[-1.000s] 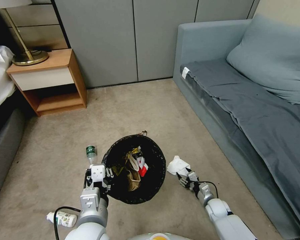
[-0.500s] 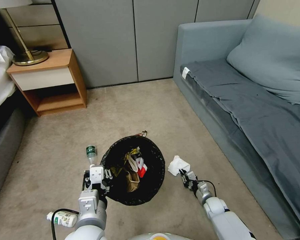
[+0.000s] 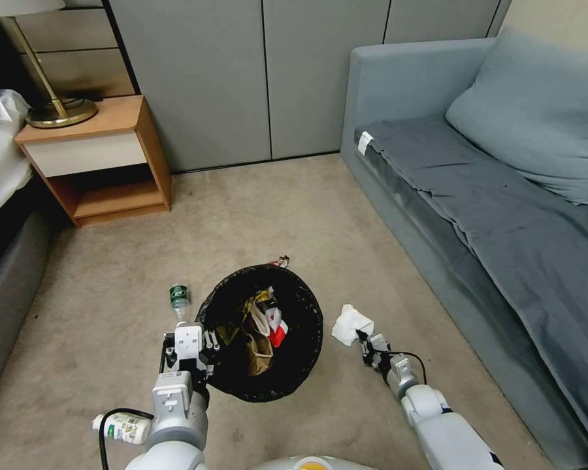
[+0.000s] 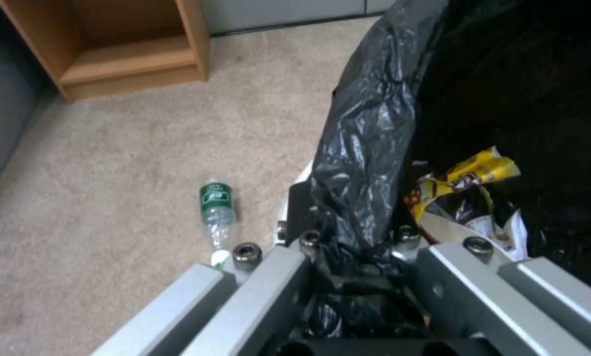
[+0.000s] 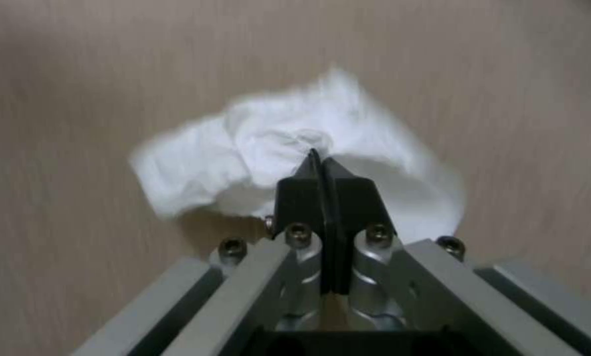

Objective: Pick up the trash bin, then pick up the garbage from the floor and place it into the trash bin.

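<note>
Carpet, beige-tan and short-piled, covers the floor between a wooden nightstand with a brass lamp base on the left, grey wall panels behind, and a blue-grey sofa with a large cushion on the right. At the middle stands the round trash bin lined with a black plastic bag, holding a crumpled brown paper bag and red-and-yellow snack wrappers. The left gripper is clenched on the bin's bag-covered rim at its left side. Just left of the bin lies a clear plastic bottle with a green label; a white bottle lies near the left arm. Right of the bin, a crumpled white tissue rests on the carpet, with the right gripper at its near edge, jaws pinched together on a fold of it.
</note>
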